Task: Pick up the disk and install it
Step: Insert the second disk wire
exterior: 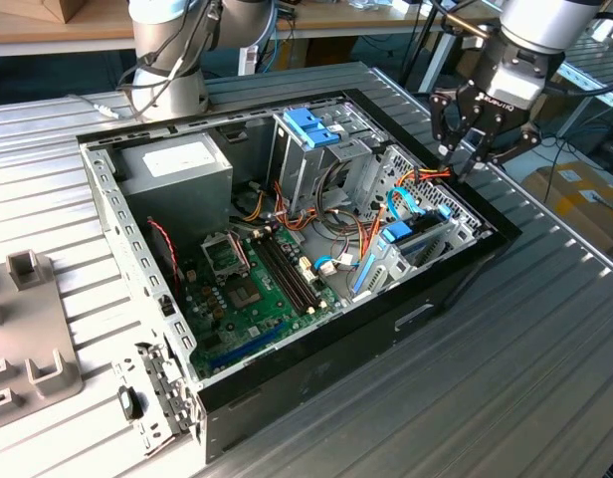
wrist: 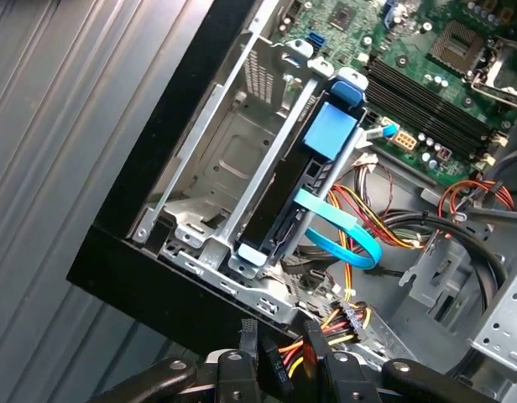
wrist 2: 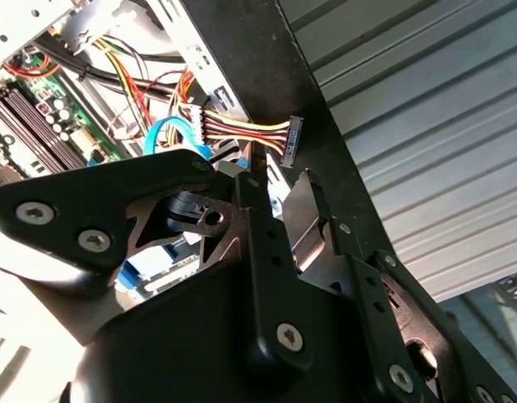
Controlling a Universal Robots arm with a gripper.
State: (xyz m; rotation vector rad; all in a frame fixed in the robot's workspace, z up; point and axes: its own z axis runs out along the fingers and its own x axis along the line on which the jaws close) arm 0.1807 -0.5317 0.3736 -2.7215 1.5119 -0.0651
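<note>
Hovering at the computer case corner, gripper fingers apart, empty, beside a loose power connector; disk apparently seated inside the case already.

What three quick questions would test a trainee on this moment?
1. True or false: the disk lies on the table outside the computer case.
2. What is nearest the gripper? A: the black connector on coloured wires. B: the memory slots. C: the power supply box.
3. Fill in: the flat cable looping beside the disk is ___.

Key: 1 false, it sits in a bay inside the case. 2 A. 3 blue.
</note>
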